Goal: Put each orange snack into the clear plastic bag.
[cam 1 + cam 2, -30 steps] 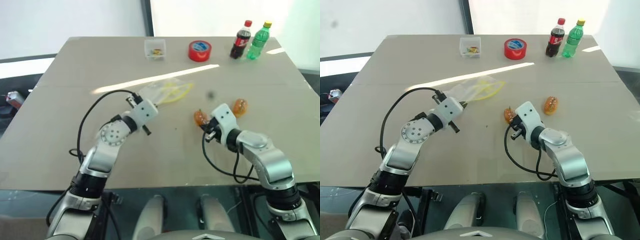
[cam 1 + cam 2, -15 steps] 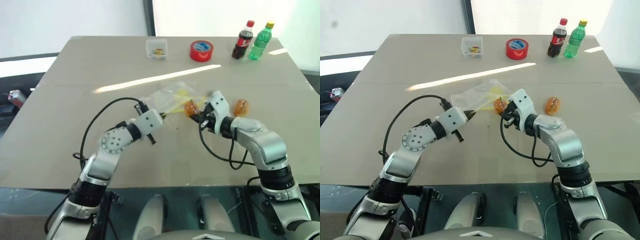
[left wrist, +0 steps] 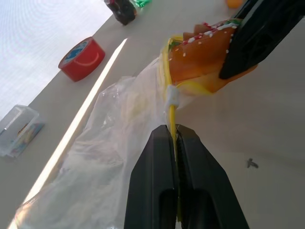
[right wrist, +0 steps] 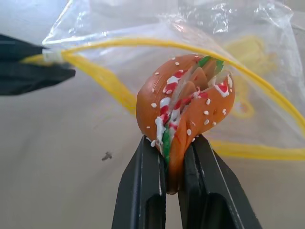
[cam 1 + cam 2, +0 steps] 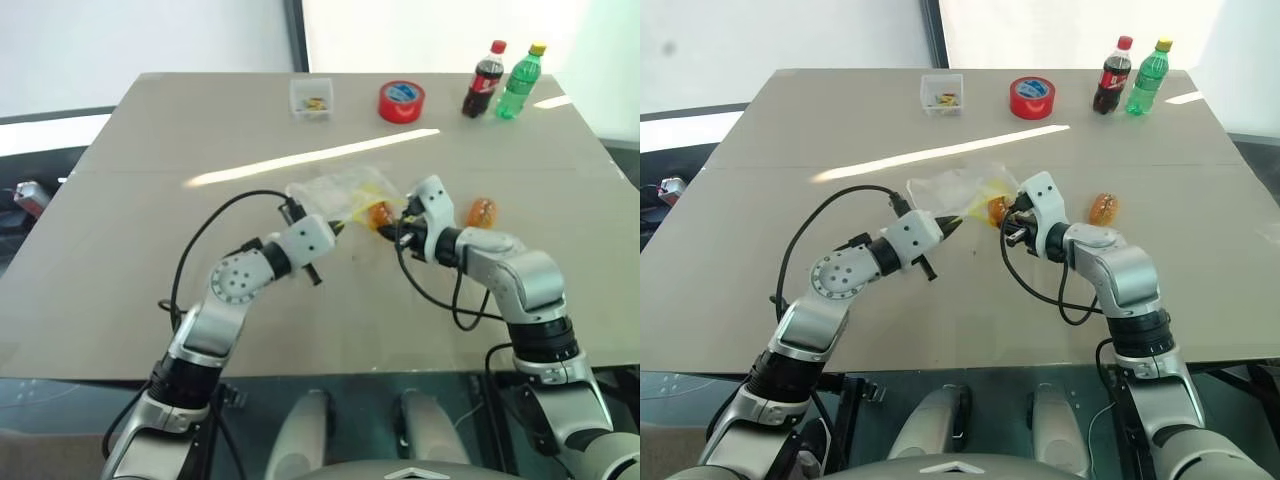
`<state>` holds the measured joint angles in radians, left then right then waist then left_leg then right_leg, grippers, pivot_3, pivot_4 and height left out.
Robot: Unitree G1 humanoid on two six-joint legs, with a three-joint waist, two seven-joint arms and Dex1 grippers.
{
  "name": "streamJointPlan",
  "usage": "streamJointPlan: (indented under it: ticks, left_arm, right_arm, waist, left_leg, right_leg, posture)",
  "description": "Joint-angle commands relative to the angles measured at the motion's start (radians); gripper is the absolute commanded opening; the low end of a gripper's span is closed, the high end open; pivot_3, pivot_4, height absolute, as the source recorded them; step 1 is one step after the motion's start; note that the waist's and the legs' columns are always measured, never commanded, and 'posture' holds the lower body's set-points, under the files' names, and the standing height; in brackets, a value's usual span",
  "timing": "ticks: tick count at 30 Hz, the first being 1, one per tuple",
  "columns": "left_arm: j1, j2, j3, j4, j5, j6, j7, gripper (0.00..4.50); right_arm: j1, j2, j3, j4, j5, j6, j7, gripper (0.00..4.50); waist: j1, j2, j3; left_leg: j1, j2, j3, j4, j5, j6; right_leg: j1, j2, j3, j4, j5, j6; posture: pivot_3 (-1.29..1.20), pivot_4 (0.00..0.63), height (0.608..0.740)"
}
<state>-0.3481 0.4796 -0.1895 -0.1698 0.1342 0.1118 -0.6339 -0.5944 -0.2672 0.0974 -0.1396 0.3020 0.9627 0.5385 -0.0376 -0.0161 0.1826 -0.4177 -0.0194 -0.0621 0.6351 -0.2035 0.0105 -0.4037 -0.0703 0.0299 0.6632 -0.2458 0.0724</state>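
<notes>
The clear plastic bag [image 5: 335,190] lies crinkled mid-table, and my left gripper [image 5: 338,226] is shut on its yellow strip [image 3: 170,112], lifting that edge. My right gripper [image 5: 392,222] is shut on one orange snack [image 4: 186,105], a burger-like packet with red and green markings. It holds the snack right at the bag's mouth, touching the yellow strip. I cannot tell whether the snack is past the rim. A second orange snack [image 5: 481,212] lies on the table just right of my right gripper.
Along the table's far edge stand a small clear box [image 5: 311,98], a red tape roll [image 5: 401,101], a cola bottle [image 5: 481,80] and a green bottle [image 5: 520,80]. The beige table [image 5: 120,290] spreads wide on all sides.
My right gripper has carried its orange snack up and to the left, from beside the other snack to the bag's mouth. My left gripper has drawn the bag's edge rightward toward it.
</notes>
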Motion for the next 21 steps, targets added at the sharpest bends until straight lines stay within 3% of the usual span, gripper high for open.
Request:
streamJointPlan:
  ticks: [1, 16, 17, 18, 21]
  left_arm:
    - [-0.002, 0.016, 0.000, -0.034, -0.016, -0.049, -0.024, 0.00]
    - [0.017, 0.047, -0.008, 0.123, -0.117, -0.335, -0.168, 0.00]
    - [0.016, 0.047, -0.008, 0.135, -0.111, -0.340, -0.164, 0.00]
    - [0.017, 0.045, -0.007, 0.142, -0.108, -0.341, -0.162, 0.00]
    - [0.023, 0.027, 0.009, 0.145, -0.123, -0.300, -0.144, 0.00]
  right_arm:
    - [-0.036, -0.017, -0.003, 0.004, 0.013, -0.034, 0.023, 0.04]
    - [-0.131, -0.060, 0.125, 0.231, -0.071, -0.327, 0.187, 0.04]
    - [-0.154, -0.044, 0.105, 0.278, -0.085, -0.344, 0.150, 0.92]
    - [-0.172, -0.031, 0.086, 0.314, -0.093, -0.357, 0.121, 1.15]
    - [-0.210, 0.010, 0.015, 0.381, -0.094, -0.354, 0.021, 2.64]
  waist:
    - [0.000, 0.000, 0.000]
    - [-0.001, 0.000, 0.000]
    - [-0.002, 0.000, 0.000]
    - [-0.003, 0.000, 0.000]
    - [-0.003, 0.000, 0.000]
  left_leg:
    - [0.000, 0.000, 0.000, 0.000, 0.000, 0.000]
    - [0.000, 0.000, 0.001, 0.000, 0.000, 0.000]
    - [0.000, 0.000, 0.001, 0.000, 0.000, 0.000]
    - [0.000, 0.000, 0.001, 0.000, 0.000, 0.000]
    - [0.001, 0.000, 0.001, 0.000, 0.000, 0.000]
  right_leg:
    - [0.000, 0.000, 0.000, 0.000, 0.000, 0.000]
    - [0.000, 0.000, 0.000, 0.000, 0.000, 0.000]
    - [0.000, 0.000, 0.000, 0.000, 0.000, 0.000]
    - [0.000, 0.000, 0.000, 0.000, 0.000, 0.000]
    - [0.000, 0.000, 0.000, 0.000, 0.000, 0.000]
  posture:
    - [0.00, 0.150, 0.740]
    - [0.00, 0.150, 0.740]
    - [0.00, 0.150, 0.740]
    - [0.00, 0.150, 0.740]
    - [0.00, 0.150, 0.740]
